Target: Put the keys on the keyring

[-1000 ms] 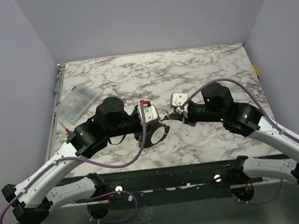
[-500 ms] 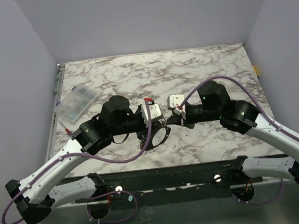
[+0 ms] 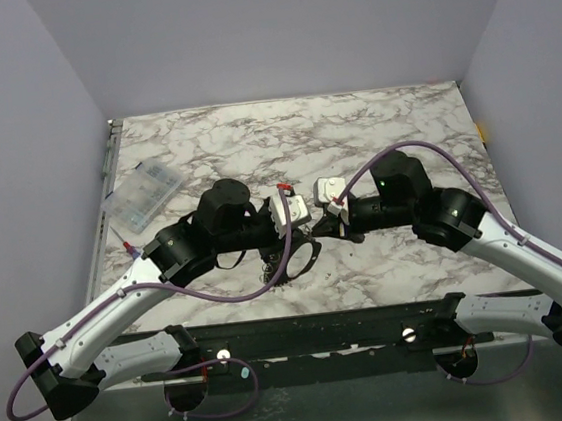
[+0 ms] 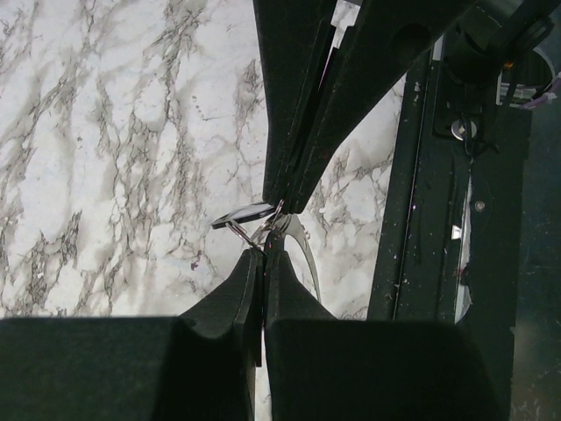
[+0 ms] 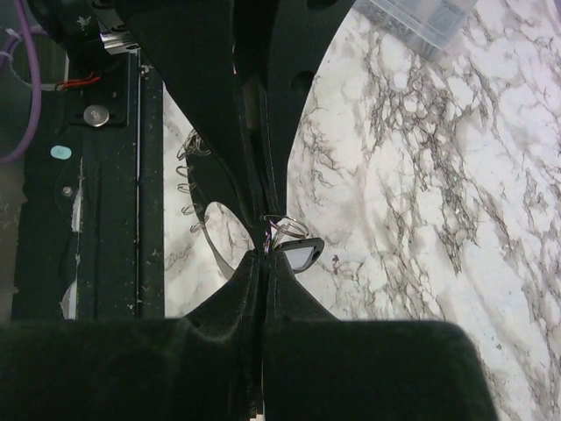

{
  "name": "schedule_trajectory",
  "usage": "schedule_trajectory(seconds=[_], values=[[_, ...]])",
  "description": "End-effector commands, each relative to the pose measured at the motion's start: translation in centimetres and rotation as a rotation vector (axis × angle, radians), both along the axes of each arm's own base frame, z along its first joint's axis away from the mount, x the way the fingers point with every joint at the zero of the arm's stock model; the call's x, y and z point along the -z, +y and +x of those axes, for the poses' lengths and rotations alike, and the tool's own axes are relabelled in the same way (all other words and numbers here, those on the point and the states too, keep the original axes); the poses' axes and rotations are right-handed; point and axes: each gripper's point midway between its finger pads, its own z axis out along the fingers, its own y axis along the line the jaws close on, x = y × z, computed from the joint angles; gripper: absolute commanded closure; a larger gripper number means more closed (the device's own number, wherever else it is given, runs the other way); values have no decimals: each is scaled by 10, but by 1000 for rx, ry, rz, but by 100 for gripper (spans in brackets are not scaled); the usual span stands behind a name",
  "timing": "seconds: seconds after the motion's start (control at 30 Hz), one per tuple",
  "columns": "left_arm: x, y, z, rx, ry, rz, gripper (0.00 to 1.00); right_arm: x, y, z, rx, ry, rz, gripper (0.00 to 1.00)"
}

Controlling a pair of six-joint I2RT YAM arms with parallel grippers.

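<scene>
Keyring [image 4: 302, 250] hangs from the pinched-shut left hand [image 4: 260, 263], over the tabletop [image 4: 105, 175]. Key [image 4: 244, 213] sits at the tip of the right hand [image 4: 282, 203], also clamped shut, seemingly on it. Hold both grips firm and ease the key onto the ring's wire slowly, without twisting.

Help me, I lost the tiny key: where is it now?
Right wrist view: the key is beside the right gripper, where it meets the left gripper tip to tip.
</scene>
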Motion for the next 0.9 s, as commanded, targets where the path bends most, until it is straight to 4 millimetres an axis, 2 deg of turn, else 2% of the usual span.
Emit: schedule_trajectory(seconds=[0.0, 0.27, 0.87], values=[[-2, -1, 1, -8, 4, -16, 100, -9, 7, 0, -13, 15, 31, 100], [-2, 1, -2, 2, -1, -24, 100, -6, 11, 11, 37, 22, 28, 100], [1, 1, -5, 14, -2, -30, 100, -3, 14, 21, 97, 57, 16, 100]])
